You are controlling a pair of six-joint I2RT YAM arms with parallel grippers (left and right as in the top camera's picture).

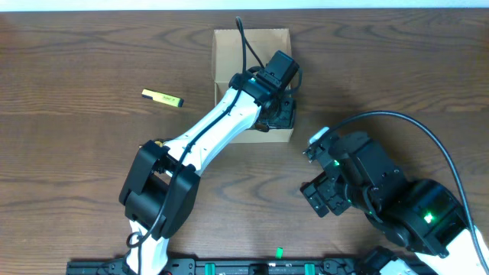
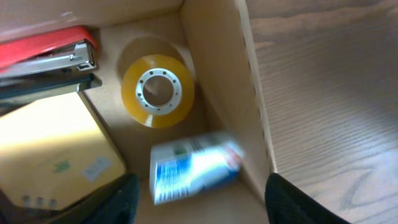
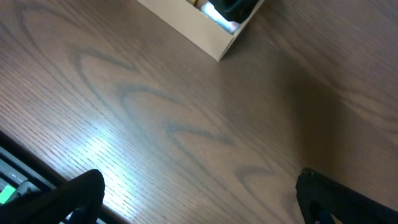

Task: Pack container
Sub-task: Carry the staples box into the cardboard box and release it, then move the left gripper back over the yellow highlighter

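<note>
left arm (image 1: 206,134) is showing a white link between black joint housings | thin black cable (image 1: 242,38) is trailing along it | right arm (image 1: 374,179) is wearing bulky black housings, green lamp (image 1: 428,218) glowing | left gripper (image 2: 198,202) and right gripper (image 3: 199,199) are showing black fingers

tan container (image 1: 229,46), yellow tape roll (image 2: 157,91); red stapler (image 2: 46,46)

A dark brown desk (image 1: 76,153) with wavy wood grain fills nearly every view. Along the top edge of the overhead view runs a thin pale strip (image 1: 114,4) beyond the desk's far edge. In the right wrist view, a soft glare (image 3: 102,152) brightens the lower left, and the right side lies in shadow.
</note>
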